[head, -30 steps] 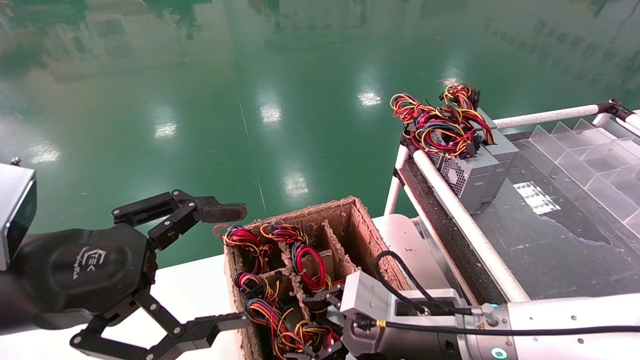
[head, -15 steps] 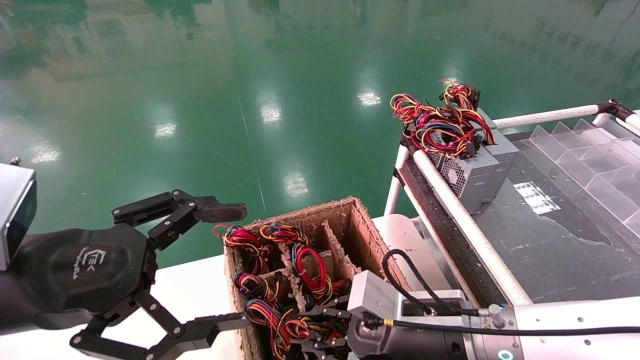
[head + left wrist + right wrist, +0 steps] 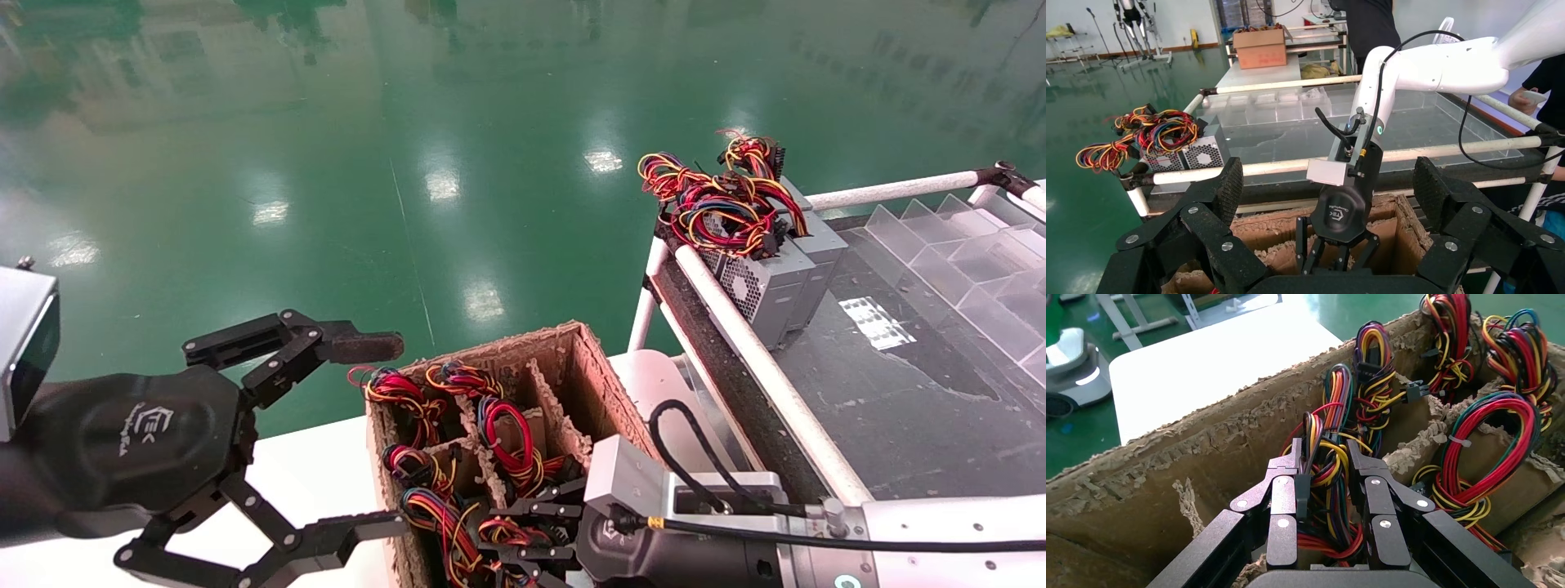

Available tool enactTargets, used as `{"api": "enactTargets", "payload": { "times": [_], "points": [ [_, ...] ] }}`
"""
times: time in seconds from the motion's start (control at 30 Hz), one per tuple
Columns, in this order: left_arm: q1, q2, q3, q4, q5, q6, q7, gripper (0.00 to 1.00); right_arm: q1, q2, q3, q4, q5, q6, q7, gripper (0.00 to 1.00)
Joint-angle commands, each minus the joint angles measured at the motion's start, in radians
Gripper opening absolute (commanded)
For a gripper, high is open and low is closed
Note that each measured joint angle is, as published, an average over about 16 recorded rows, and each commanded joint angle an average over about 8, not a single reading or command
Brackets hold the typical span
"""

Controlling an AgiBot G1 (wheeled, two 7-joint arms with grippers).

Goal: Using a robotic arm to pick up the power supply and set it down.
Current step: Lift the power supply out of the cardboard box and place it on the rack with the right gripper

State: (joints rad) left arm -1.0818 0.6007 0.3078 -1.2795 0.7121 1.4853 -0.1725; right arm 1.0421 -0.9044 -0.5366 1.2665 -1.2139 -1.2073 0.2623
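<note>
In the head view, your right gripper (image 3: 523, 543) is cut off by the bottom edge. The power supply (image 3: 1329, 478) body lies hidden beneath its wires; the fingers (image 3: 1281, 508) flank the bundle, contact possibly made. The cardboard box (image 3: 596, 384) runs off the bottom edge.

The right end effector (image 3: 1324, 462) points moderately downward, its silver forearm (image 3: 940, 531) stretched out level behind it, fingers (image 3: 1283, 496) narrowly parted. The left end effector (image 3: 368, 433) hangs level off to its side, fingers spread wide.

Boxed power supply (image 3: 1333, 496), wires up
</note>
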Motion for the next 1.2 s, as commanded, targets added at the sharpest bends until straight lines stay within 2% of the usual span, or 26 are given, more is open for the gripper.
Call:
{"api": "enactTargets", "payload": {
  "times": [0.03,0.7,1.2],
  "points": [
    [0.0,0.0,0.0,0.0,0.0,0.0,0.0,1.0,-0.005,0.003,0.005,-0.002,0.01,0.0,-0.001,0.0],
    [0.0,0.0,0.001,0.0,-0.001,0.0,0.0,1.0,0.04,0.102,0.125,0.011,0.228,-0.078,0.052,0.0],
    [0.0,-0.001,0.002,0.0,-0.001,-0.001,0.001,1.0,0.228,0.161,0.216,-0.105,0.34,-0.143,0.086,0.0]
  ]
}}
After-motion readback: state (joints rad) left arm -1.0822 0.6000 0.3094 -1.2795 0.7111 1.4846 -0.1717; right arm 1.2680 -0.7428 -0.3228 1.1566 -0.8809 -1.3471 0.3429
